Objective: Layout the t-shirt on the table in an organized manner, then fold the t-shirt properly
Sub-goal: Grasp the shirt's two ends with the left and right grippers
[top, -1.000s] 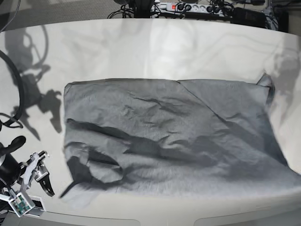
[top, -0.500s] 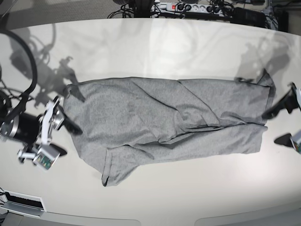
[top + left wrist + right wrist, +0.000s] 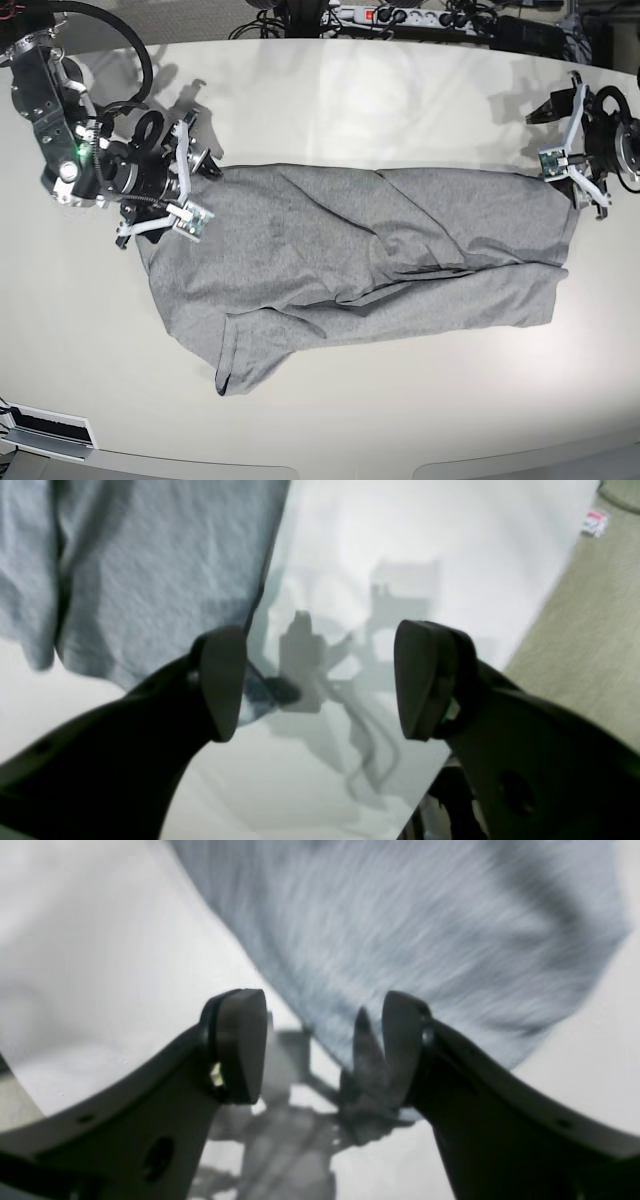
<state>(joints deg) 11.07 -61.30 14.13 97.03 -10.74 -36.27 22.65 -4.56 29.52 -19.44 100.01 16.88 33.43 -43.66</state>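
T-shirt (image 3: 370, 260) lies rumpled mid-frame on table (image 3: 330, 90); left gripper (image 3: 320, 680) and right gripper (image 3: 322, 1045) both spread, holding nothing.

No text, label, brand or number can be read anywhere. The grey t-shirt (image 3: 370, 260) lies on the worktop (image 3: 400, 90) with a plain side up, showing no lettering. On the floor beyond the worktop's edge, in the left wrist view, a small red-and-white scrap (image 3: 593, 522) may carry print, but it is too blurred and small to make out.
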